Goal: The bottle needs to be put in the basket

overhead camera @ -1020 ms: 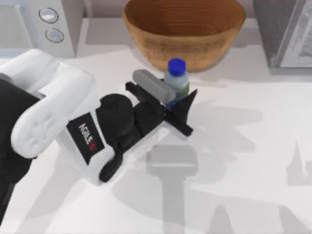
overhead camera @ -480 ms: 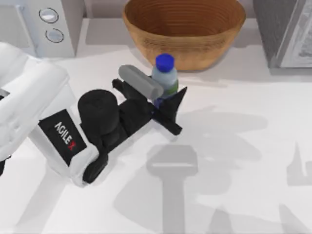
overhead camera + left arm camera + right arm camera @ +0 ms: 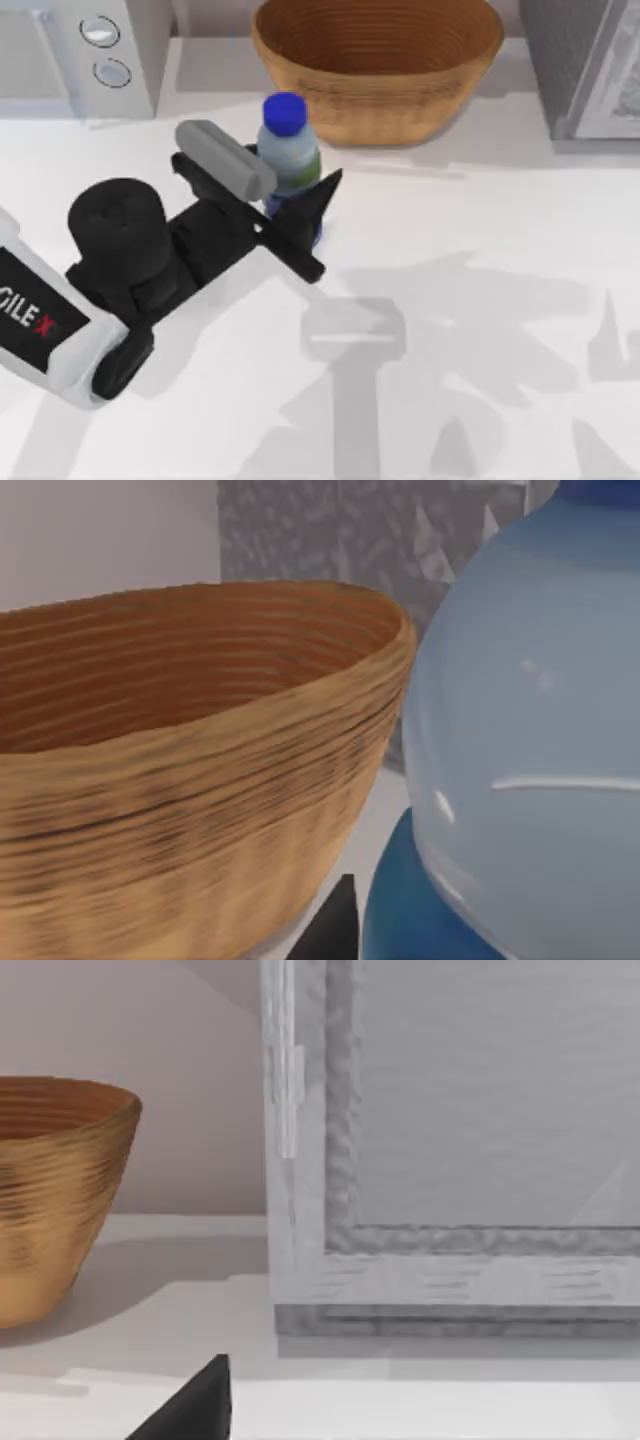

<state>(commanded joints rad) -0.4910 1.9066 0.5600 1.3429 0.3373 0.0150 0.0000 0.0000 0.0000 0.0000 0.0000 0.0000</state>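
Observation:
A small clear bottle [image 3: 290, 155] with a blue cap stands upright between the fingers of my left gripper [image 3: 293, 187], which is shut on its lower half. It sits just left of and in front of the tan woven basket [image 3: 400, 112] at the back middle of the table. In the left wrist view the bottle [image 3: 530, 730] is very close, with the basket's wall [image 3: 200, 780] right beside it. The basket [image 3: 50, 1200] also appears in the right wrist view, along with a dark tip of my right gripper [image 3: 195, 1405].
A white appliance with two round knobs [image 3: 100, 50] stands at the back left. A grey box-like unit [image 3: 590, 60] stands at the back right, close in the right wrist view [image 3: 450, 1160]. Arm shadows lie across the white table [image 3: 480, 330].
My left arm has pulled back to the left, carrying the bottle with it from in front of the basket's middle to near its left side.

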